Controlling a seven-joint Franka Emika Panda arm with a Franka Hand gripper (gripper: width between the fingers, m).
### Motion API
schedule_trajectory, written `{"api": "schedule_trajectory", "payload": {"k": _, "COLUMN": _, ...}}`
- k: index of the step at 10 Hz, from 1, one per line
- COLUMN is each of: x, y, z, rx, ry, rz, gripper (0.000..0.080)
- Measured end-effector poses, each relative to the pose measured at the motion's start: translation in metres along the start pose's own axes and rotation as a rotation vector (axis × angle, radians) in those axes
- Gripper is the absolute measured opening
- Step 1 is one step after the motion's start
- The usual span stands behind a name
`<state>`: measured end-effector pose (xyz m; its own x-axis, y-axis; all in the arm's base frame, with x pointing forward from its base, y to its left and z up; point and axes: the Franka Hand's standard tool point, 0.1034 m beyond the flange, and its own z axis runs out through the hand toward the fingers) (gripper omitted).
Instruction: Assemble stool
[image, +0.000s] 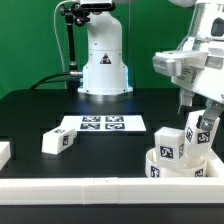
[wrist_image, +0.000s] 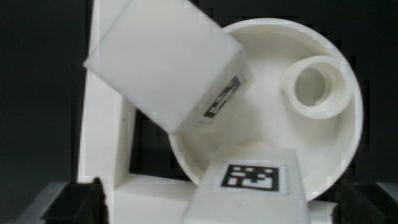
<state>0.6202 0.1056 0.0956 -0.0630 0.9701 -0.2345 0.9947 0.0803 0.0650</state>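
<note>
Hanging wrist-down at exterior view's right; hand (image: 201, 118) closing on leg (image: 204, 140); leg over seat (image: 172, 170)

Black tabletop (image: 30, 112), green backdrop (image: 30, 40) behind, possibly cloth.

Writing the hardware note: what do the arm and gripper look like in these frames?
Arm base: glossy white rounded shell with a small dark logo, black section on top, black cable running down beside it. Wrist and hand: boxy white and light-grey housings. Gripper: short, dark, two-pronged. No other markings legible.
</note>
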Motion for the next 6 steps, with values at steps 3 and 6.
{"api": "schedule_trajectory", "payload": {"k": 3, "x": -0.0018, "y": 0.0009, "z": -0.0004, "rx": -0.001, "ry": 0.0, "rz": 0.008, "gripper": 0.0345}}
{"api": "schedule_trajectory", "payload": {"k": 6, "x": -0.0033, "y": 0.0012, "z": -0.0004, "rx": -0.001, "ry": 0.0, "rz": 0.015, "gripper": 0.0345}}
